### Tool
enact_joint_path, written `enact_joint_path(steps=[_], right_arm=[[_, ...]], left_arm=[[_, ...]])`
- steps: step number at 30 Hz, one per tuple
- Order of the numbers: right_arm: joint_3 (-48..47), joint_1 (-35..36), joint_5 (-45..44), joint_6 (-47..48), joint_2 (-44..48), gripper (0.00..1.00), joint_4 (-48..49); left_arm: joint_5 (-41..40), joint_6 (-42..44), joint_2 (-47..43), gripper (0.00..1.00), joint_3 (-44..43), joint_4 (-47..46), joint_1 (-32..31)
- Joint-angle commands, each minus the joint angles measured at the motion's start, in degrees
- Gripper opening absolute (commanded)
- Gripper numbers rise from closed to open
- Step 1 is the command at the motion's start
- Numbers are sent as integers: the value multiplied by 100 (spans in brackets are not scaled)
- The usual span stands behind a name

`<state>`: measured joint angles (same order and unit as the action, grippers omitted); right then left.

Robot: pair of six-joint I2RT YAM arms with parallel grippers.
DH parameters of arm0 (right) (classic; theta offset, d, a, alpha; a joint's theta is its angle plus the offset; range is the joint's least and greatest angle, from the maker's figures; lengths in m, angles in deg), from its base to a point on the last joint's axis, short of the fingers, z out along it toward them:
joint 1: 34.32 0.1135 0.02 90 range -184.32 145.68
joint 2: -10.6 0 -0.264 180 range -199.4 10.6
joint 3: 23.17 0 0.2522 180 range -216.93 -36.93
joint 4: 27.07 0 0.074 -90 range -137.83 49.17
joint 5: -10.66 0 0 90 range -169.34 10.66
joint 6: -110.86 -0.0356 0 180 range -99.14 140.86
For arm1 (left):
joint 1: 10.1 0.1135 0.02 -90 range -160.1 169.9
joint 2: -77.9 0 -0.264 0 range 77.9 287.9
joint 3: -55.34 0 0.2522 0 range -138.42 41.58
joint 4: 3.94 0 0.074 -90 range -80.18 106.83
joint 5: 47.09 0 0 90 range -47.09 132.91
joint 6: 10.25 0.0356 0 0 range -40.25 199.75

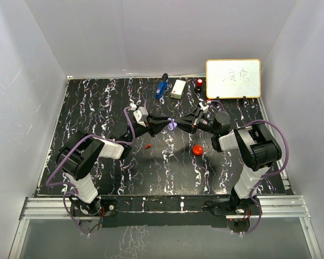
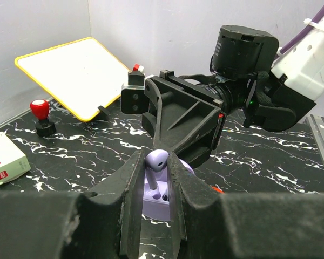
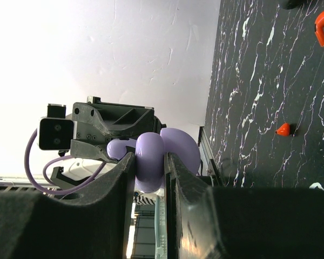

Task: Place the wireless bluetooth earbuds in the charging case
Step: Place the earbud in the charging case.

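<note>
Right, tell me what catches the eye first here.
Mid-table, the right fingers clamp a purple case while the left fingers pinch a purple earbud, stem down, at its open base. Next, a red case lies on the black marbled table a little nearer the robot, and a whiteboard stands at the far right.

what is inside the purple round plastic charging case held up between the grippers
One purple stemmed earbud, stem down in the case, pinched by the left gripper. Its black fingers hide the rest.
</note>
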<state>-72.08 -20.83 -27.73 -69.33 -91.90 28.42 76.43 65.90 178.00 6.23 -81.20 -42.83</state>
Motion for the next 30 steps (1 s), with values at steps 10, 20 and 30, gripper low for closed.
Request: enact_joint_path(steps=[10, 20, 30], right_arm=[[-198, 19, 39, -95, -88, 0, 506], [-168, 15, 41, -146, -97, 0, 613], [-149, 28, 39, -183, -103, 0, 666]], left_arm=[[199, -13, 61, 0, -113, -1141, 33], [207, -24, 32, 0, -29, -1138, 32], [229, -22, 30, 0, 19, -1140, 28]])
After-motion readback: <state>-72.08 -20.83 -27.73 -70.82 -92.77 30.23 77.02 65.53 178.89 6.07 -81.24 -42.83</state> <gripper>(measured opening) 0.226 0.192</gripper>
